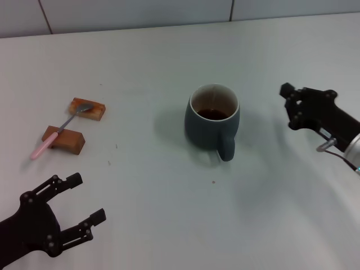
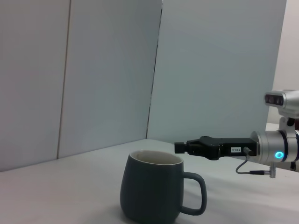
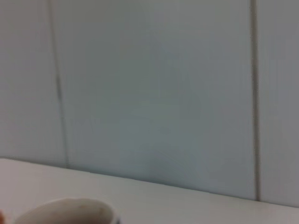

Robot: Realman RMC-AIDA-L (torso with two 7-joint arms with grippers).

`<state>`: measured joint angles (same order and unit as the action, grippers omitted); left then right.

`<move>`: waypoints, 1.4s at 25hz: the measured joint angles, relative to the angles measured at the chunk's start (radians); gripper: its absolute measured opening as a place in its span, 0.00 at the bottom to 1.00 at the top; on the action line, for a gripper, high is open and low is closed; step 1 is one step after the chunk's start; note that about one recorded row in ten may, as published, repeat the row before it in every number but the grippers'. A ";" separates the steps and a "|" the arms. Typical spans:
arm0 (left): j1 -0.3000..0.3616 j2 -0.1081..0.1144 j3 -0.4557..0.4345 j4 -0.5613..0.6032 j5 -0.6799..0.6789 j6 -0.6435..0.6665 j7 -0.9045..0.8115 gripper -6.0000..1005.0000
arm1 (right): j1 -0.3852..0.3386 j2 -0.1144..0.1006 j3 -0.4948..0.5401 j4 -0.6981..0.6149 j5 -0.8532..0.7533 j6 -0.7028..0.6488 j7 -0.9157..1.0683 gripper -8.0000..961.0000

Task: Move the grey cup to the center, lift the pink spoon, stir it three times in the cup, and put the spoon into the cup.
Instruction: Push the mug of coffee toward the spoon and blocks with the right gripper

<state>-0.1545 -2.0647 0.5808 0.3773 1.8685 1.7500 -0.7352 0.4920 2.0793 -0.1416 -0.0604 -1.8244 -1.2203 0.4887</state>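
The grey cup (image 1: pixel 212 121) stands upright near the table's middle with dark liquid inside and its handle toward the front right. It also shows in the left wrist view (image 2: pixel 152 189), and its rim shows in the right wrist view (image 3: pixel 65 211). The pink spoon (image 1: pixel 53 136) lies at the left across two wooden blocks, its bowl on the far block. My left gripper (image 1: pixel 86 198) is open and empty at the front left, short of the spoon. My right gripper (image 1: pixel 288 107) is nearly closed and empty to the right of the cup, apart from it; it also shows in the left wrist view (image 2: pixel 180 147).
The two brown wooden blocks (image 1: pixel 87 108) (image 1: pixel 66 139) hold the spoon off the white table (image 1: pixel 157 191). A pale panelled wall (image 1: pixel 140 11) runs along the table's far edge.
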 joint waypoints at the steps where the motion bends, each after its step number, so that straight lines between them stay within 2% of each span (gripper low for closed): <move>1: -0.001 0.000 -0.002 0.000 0.000 0.000 0.000 0.86 | 0.008 0.000 -0.013 0.003 -0.002 0.001 0.000 0.11; 3: -0.002 0.000 -0.003 0.000 0.000 0.000 0.000 0.86 | 0.026 0.001 -0.046 0.012 -0.002 0.008 -0.001 0.06; 8: -0.003 0.001 -0.005 0.000 -0.001 0.000 0.001 0.86 | 0.048 0.001 -0.082 0.024 -0.003 0.014 -0.001 0.01; 24: -0.004 0.002 -0.006 0.002 -0.006 0.005 0.000 0.86 | 0.130 0.005 -0.137 0.077 -0.007 0.085 -0.002 0.02; 35: 0.000 0.002 -0.005 0.002 -0.002 0.005 -0.003 0.86 | 0.219 0.008 -0.149 0.136 -0.032 0.166 -0.002 0.03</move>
<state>-0.1545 -2.0632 0.5760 0.3788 1.8666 1.7549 -0.7377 0.7108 2.0874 -0.2906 0.0761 -1.8561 -1.0540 0.4863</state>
